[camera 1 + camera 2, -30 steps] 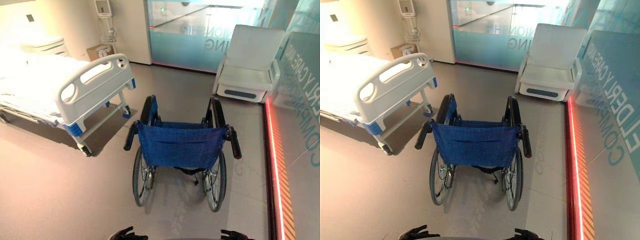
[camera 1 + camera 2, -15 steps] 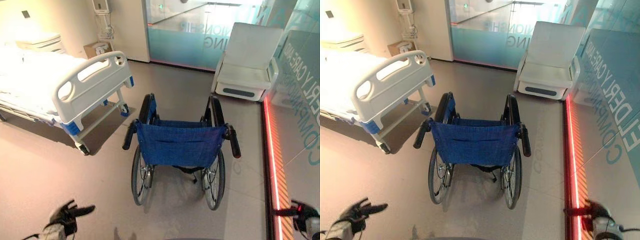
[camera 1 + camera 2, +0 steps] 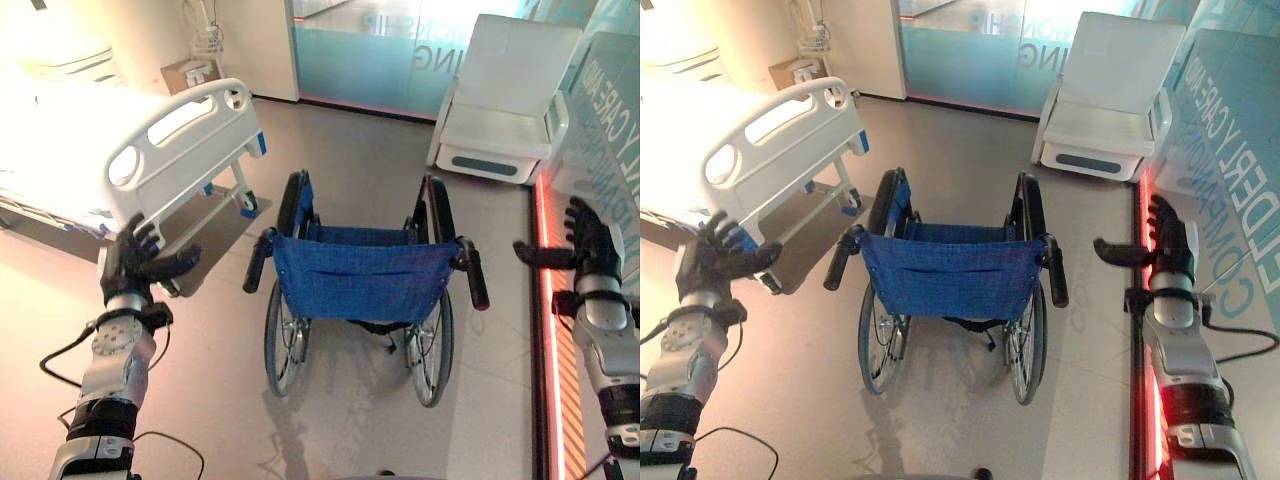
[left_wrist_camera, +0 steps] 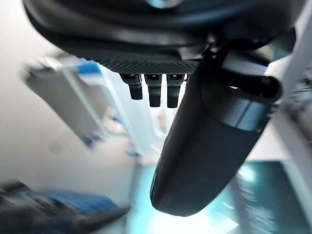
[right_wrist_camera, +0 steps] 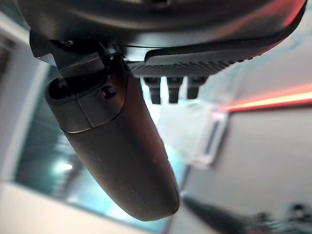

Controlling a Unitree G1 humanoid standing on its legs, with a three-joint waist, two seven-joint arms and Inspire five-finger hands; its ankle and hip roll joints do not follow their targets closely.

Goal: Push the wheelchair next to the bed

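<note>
The blue wheelchair [image 3: 362,290] is seen on the floor [image 3: 210,370], back toward the camera, near the foot of the bed [image 3: 150,150] but apart from it. The left robot hand [image 3: 135,262] and right robot hand [image 3: 588,240] are raised either side of the push handles, fingers straight, thumbs extended inward; nothing is held.

The right hand [image 5: 146,53] spread its dark bulk across the top of the frame, thumb [image 5: 122,156] reaching down through the middle and straight fingers [image 5: 173,90] beside it, holding nothing. Past them a white armchair [image 5: 200,134] showed, blurred, with a red light strip [image 5: 273,100] at the right.
</note>
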